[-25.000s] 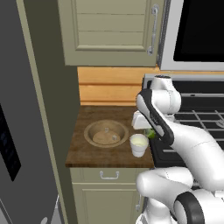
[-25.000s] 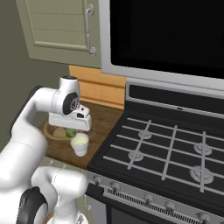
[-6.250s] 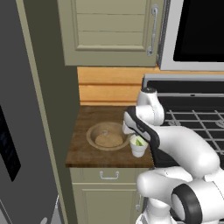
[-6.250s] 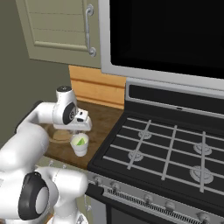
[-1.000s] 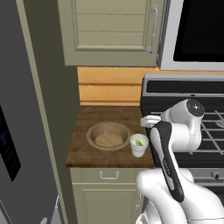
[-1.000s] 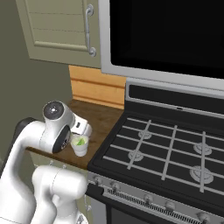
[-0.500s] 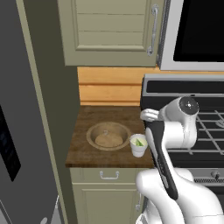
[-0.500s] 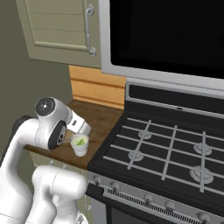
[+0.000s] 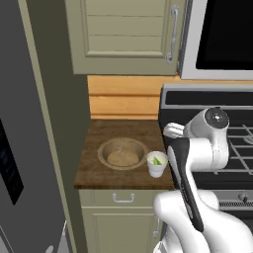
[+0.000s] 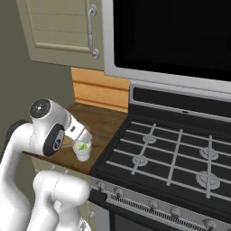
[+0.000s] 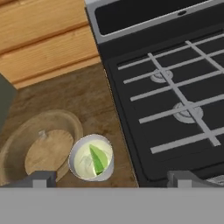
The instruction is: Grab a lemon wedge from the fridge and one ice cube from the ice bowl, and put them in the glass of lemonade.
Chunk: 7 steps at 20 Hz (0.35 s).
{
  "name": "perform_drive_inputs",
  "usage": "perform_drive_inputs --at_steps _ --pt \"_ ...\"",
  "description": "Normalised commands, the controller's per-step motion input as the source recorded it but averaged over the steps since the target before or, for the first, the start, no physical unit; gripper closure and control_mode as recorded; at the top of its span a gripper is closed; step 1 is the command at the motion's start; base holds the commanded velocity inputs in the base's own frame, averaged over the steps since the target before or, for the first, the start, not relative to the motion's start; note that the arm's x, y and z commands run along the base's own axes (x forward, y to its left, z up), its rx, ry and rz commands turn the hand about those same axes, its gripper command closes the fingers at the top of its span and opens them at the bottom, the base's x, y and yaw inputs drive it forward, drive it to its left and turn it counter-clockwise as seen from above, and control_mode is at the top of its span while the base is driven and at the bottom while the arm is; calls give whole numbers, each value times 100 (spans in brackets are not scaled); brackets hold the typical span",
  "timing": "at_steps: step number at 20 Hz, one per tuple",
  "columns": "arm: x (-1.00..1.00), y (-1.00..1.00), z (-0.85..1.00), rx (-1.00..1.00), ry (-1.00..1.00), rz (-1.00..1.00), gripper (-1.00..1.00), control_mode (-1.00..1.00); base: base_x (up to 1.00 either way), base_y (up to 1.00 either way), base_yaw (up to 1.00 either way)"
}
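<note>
The glass of lemonade (image 11: 92, 162) stands on the wooden counter with a green lemon wedge (image 11: 99, 158) lying in it. It also shows beside the stove as a whitish glass (image 9: 156, 164) and right under my hand as the same glass (image 10: 82, 150). The tan ice bowl (image 11: 41, 146) sits just left of it, and the ice bowl (image 9: 122, 153) shows a pale bottom. I can just pick out an ice cube in it. My gripper (image 11: 111, 178) hovers above the glass, open wide, nothing between its fingertips (image 11: 37, 178). The grey fridge (image 9: 24, 148) stands shut at the left.
A black gas stove (image 11: 175, 87) with grey grates borders the counter on the right. A wood-panel backsplash (image 9: 123, 99) runs behind, with a beige wall cabinet (image 9: 123, 34) and a microwave (image 10: 180, 36) above. A drawer (image 9: 123, 197) sits below the counter.
The arm's upper joints have shifted slightly while the hand stays over the glass. The wedge has gone into the glass, glass and bowl have not moved, and the gripper is open.
</note>
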Motion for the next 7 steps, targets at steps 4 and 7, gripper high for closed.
perform_drive_inputs --at_steps 4,7 --pt "-52 -4 11 1 6 0 -100 -100 0 0 0" --pt "-38 -12 26 5 17 0 -100 -100 0 0 0"
